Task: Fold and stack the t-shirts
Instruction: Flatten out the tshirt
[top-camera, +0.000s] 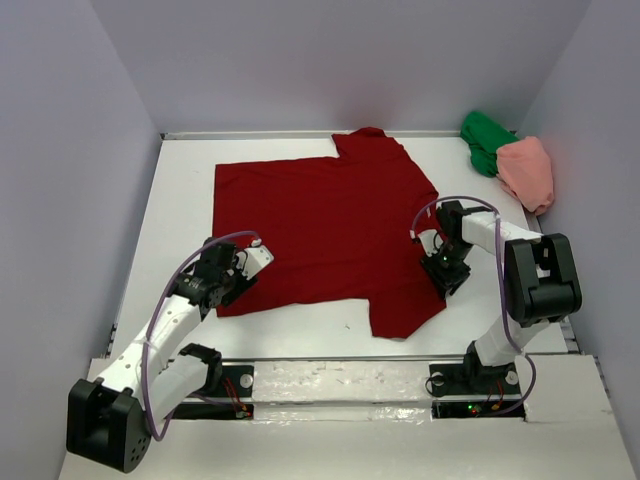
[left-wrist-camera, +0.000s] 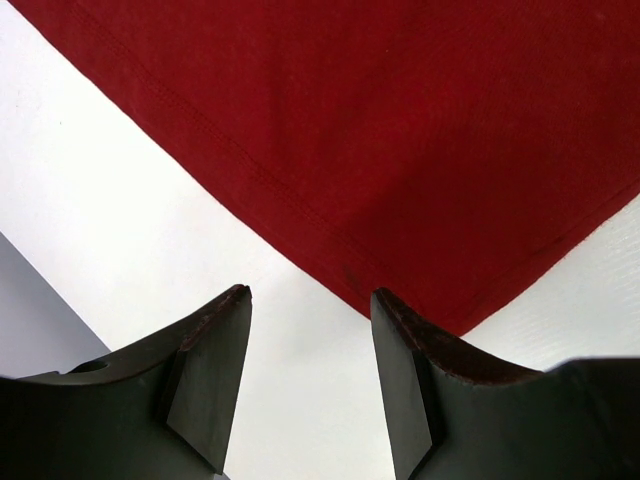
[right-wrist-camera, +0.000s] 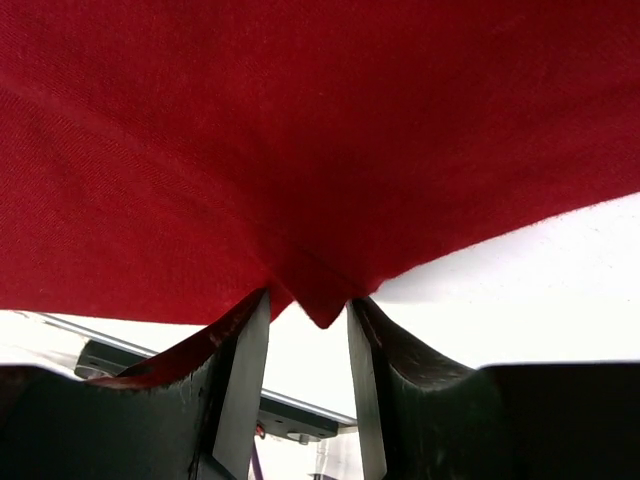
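Tee (top-camera: 320, 230) edge between closing fingers, part hidden, R end effector (right-wrist-camera: 308, 300)

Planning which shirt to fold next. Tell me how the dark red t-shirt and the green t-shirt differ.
The dark red t-shirt lies spread flat on the table; the green t-shirt is bunched in the far right corner. The red one lies alone; the green one lies against the pink t-shirt. The left gripper and right gripper are at the red shirt's edges; neither is near the green. Both are plain, unprinted.
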